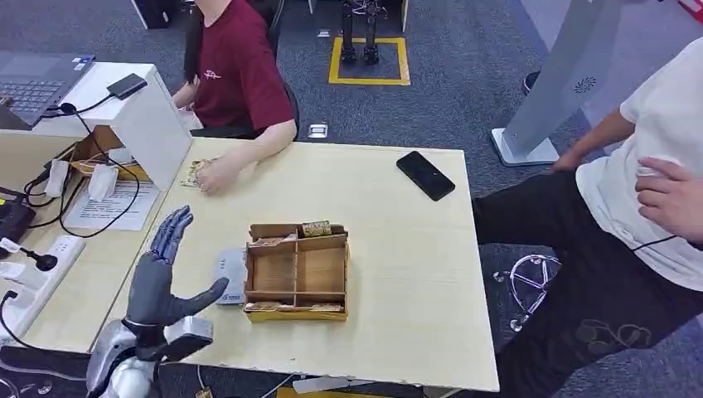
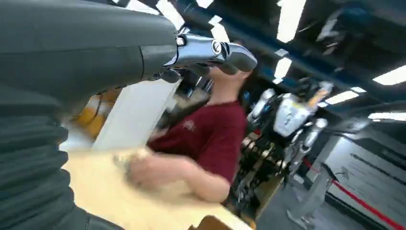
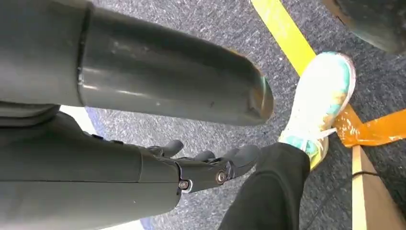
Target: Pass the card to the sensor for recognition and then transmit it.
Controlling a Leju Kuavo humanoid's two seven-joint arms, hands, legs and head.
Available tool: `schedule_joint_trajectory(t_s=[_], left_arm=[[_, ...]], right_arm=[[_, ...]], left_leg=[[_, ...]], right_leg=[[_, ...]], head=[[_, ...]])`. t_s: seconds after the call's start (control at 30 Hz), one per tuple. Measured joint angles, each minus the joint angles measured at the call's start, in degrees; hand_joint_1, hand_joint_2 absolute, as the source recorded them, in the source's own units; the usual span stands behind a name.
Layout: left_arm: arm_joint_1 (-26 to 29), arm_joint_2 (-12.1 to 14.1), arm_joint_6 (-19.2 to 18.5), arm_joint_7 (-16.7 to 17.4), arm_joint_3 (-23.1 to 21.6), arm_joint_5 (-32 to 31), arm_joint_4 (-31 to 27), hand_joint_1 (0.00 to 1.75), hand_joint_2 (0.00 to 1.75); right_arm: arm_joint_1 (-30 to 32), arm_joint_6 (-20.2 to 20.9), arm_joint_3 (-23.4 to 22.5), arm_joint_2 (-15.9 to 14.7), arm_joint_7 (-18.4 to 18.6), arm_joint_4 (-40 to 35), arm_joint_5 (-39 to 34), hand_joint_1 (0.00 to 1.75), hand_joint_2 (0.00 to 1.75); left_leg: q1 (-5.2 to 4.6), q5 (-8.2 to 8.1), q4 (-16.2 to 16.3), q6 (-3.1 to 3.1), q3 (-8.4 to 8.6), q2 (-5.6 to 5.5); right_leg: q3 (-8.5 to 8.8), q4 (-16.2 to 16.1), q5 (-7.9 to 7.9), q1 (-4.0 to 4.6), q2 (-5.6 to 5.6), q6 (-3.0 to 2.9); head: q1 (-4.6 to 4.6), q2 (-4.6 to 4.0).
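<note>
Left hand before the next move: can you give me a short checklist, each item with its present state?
1. Left hand free, fingers apart: ok.
2. Card tray beside the hand, nothing over it: ok.
3. Cards in the tray's edge slots: ok.
4. Grey sensor pad between hand and tray, reachable: ok.
5. Person in red has a hand on the table, apart from the tray: ok.
6. Right hand hangs over the floor, holding nothing: ok.

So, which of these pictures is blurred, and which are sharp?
Head view: sharp and evenly lit, the wooden box is crisp. Left wrist view: motion blur smears the person in the red shirt and the table. Right wrist view: fairly sharp, the right hand is clear.
</note>
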Motion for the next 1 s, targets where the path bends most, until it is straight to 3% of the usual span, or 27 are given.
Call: schedule_joint_trajectory(t_s=[0.17,0.33,0.67,0.8,1.0], left_arm=[[1.18,2.53,10.58,3.65,-5.34,-13.24,-2.03,0.00,1.75],[0.57,4.55,14.98,8.53,-9.16,-18.98,-1.59,0.00,1.75],[-2.72,5.01,16.62,13.41,-12.93,-22.49,1.62,0.00,1.75],[-4.32,4.72,16.62,17.33,-13.33,-25.31,3.83,0.00,1.75],[-7.81,3.26,16.40,18.62,-14.66,-26.51,9.14,0.00,1.75]], right_arm=[[-0.22,0.07,0.00,-0.04,-0.20,0.00,0.31,0.00,0.00],[-0.39,0.28,0.11,-0.24,-0.17,0.00,0.90,0.00,0.00],[-0.92,0.63,1.16,-0.42,-0.11,0.00,0.98,0.00,0.00],[-0.99,0.52,1.29,-0.42,-0.11,0.00,0.98,0.00,0.00],[-1.26,0.48,1.60,-0.42,-0.11,0.00,1.05,0.00,0.00]], left_leg=[[0.00,0.01,0.00,-0.01,0.01,-0.01],[0.00,0.03,0.00,-0.01,0.02,-0.02],[0.00,0.02,0.01,-0.01,0.02,-0.01],[0.00,0.03,0.01,-0.01,0.02,-0.01],[0.00,0.03,0.01,-0.01,0.03,0.01]], right_leg=[[0.01,0.00,0.01,0.00,-0.03,0.00],[0.01,0.00,0.03,0.01,-0.04,-0.02],[0.00,0.00,0.04,0.00,-0.02,-0.04],[0.00,0.00,0.04,0.00,-0.03,-0.04],[0.01,0.00,0.06,0.00,-0.01,-0.04]], head=[[-0.02,-0.02],[-0.02,-0.02],[-0.02,-0.02],[-0.02,0.00],[-0.02,0.00]])
